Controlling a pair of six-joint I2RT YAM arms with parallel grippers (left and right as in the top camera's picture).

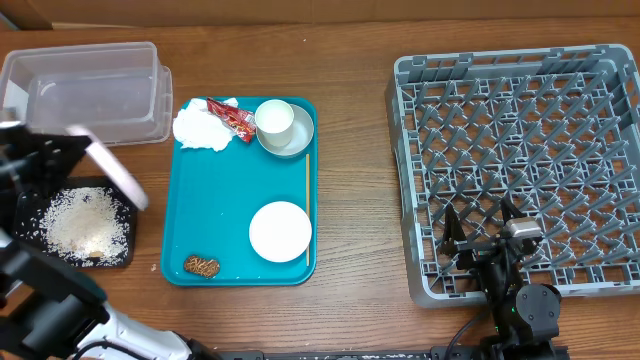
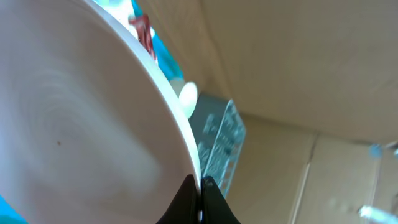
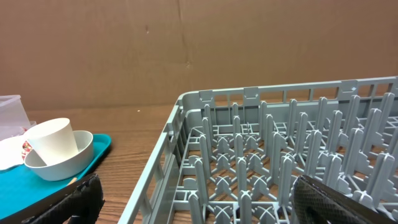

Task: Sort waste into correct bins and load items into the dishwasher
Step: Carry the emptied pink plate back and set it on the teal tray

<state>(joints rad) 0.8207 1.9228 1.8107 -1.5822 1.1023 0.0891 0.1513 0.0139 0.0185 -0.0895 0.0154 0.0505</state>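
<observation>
Clearly the left fingers (image 2: 200, 194) are pinched together on the rim of the large plate (image 2: 81, 124). They hold it steeply tilted above the black tray (image 1: 122, 252) at the left of the counter (image 1: 360, 120), where a heap of white rice (image 1: 85, 222) lies.

The plate is a smooth, glossy, pale disc. I'd judge it stiff, fairly light, slippery, and liable to chip if dropped. An edge grip like this one wants to be firm and well onto the rim, and the plate should go on edge between the pegs of the dish rack (image 1: 402, 170). That rack is square grey moulded plastic, with an open lattice floor and rows of upright pegs. The right fingers (image 3: 339, 202) stand wide apart over its near edge, holding nothing.

On the teal tray (image 1: 215, 200) a white cup (image 1: 274, 120) sits inside a greyish bowl (image 1: 296, 143). Both look rigid and smooth, best taken by the lip. The small plate (image 1: 280, 231) lies flat, which makes it awkward to get under. The crumpled napkin (image 1: 200, 128) looks soft and nearly weightless, the red wrapper (image 1: 232, 118) crinkly, and the brown food piece (image 1: 202, 266) small and crumbly. A thin wooden stick (image 1: 307, 200) lies along the tray's right side. The clear tub (image 1: 85, 85) is see-through plastic with rounded corners.
</observation>
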